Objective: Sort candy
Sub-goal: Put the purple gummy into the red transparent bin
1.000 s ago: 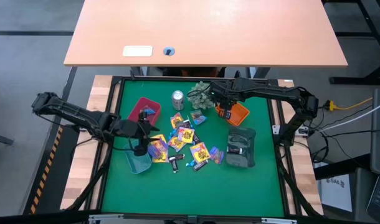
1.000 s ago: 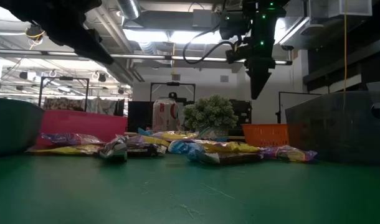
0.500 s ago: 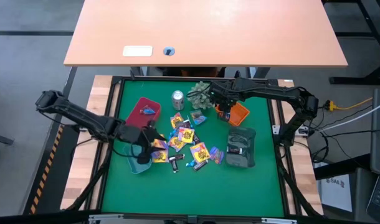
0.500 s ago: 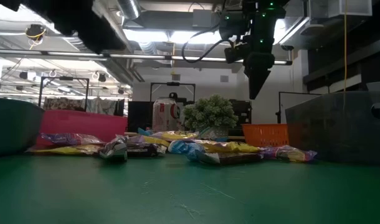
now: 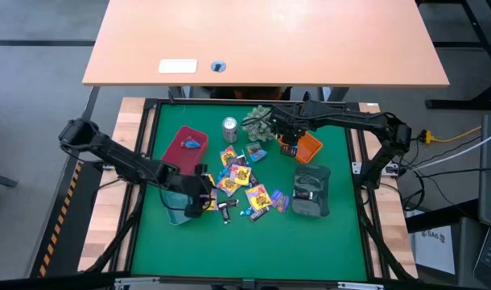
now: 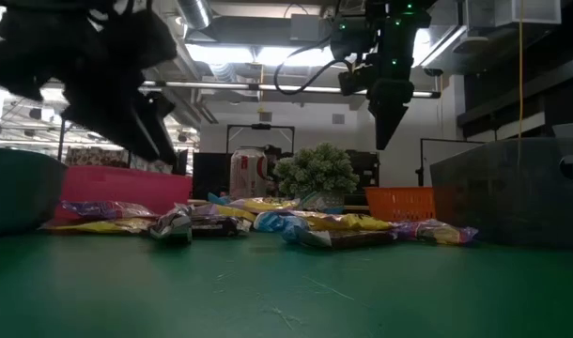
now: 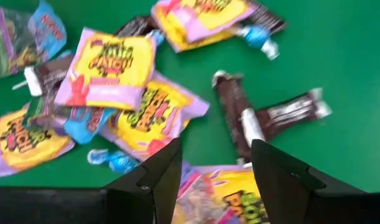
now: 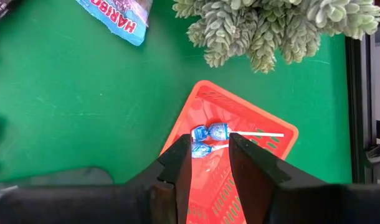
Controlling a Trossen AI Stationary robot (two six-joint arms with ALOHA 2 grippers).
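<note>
1. Two arms are up over the green table [image 5: 310,242]. Nearest, the left gripper [image 7: 216,163] hangs with jaws spread, nothing held, over the candy [image 7: 109,74] pile's near edge, beside the teal tray [image 5: 178,213].
2. Mid-table, yellow packets, blue pieces and brown bars lie scattered.
3. Farther back, the right gripper [image 8: 210,148] hovers empty, fingers parted, above the orange tray [image 8: 265,174], which holds blue-wrapped lollipops [image 8: 212,132], next to the spiky plant [image 8: 271,25].
</note>
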